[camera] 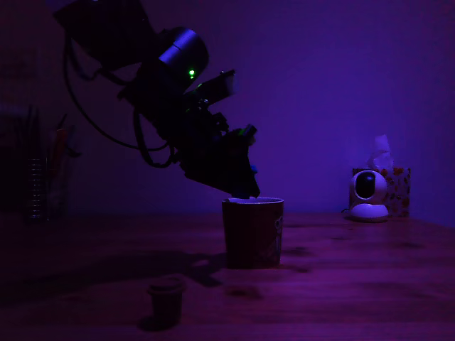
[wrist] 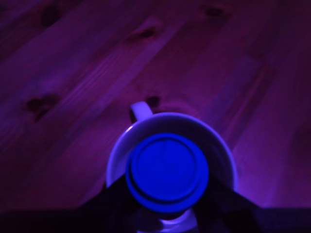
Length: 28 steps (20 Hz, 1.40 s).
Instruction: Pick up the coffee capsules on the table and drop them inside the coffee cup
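You have the gripper [camera: 245,186] right above the coffee cup [camera: 253,231], its tip just over the pale rim. In the wrist view the blue-topped capsule [wrist: 166,173] is pinched between the jaws and hangs over the open mouth of the cup, so I judge that you are at the dropping step for this one. The darker capsule [camera: 167,300] stands on the table [camera: 355,284], in front of the cup and toward the exterior view's left, apart from it. So nothing is surely finished: one release is near, and one full pick and drop is left for you.
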{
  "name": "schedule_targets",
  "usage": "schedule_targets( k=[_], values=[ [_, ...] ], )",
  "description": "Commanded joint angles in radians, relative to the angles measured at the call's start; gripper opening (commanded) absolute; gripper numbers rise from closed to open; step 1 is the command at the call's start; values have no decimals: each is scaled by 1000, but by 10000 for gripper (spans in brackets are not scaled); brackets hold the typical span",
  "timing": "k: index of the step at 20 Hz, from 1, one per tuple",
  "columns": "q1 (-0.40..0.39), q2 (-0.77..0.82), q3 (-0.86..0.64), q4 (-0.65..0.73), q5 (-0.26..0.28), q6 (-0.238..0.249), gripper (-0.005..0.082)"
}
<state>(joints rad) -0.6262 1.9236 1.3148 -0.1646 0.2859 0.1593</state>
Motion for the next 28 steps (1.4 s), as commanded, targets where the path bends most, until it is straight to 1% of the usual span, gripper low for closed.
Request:
schedule_targets(
  k=[1,2,3,4,5,6,10,12,13,17,19,20,21,24,25,27,28],
  values=[
    [-13,21,0,3,-7,-2,255],
    [-18,21,0,3,-7,4,332],
    [-24,21,1,3,-7,24,430],
    [-29,21,2,-1,-7,29,517],
    [-32,21,3,-11,-7,35,560],
    [-37,21,3,-25,-7,52,559],
    [-38,21,18,-75,-7,58,558],
    [-38,12,44,-102,-6,60,553],
    [-38,11,60,-105,-7,72,551],
    [-38,-6,129,-130,-7,84,544],
    [-38,-7,163,-166,-7,87,482],
    [-38,-8,175,-194,-7,94,425],
    [-37,-9,187,-230,-7,94,342],
    [-37,-23,206,-327,-6,100,-4],
    [-37,-28,206,-341,-5,100,-19],
    [-37,-47,206,-355,-2,103,-19],
    [-37,-59,206,-354,9,103,-19]
  ],
)
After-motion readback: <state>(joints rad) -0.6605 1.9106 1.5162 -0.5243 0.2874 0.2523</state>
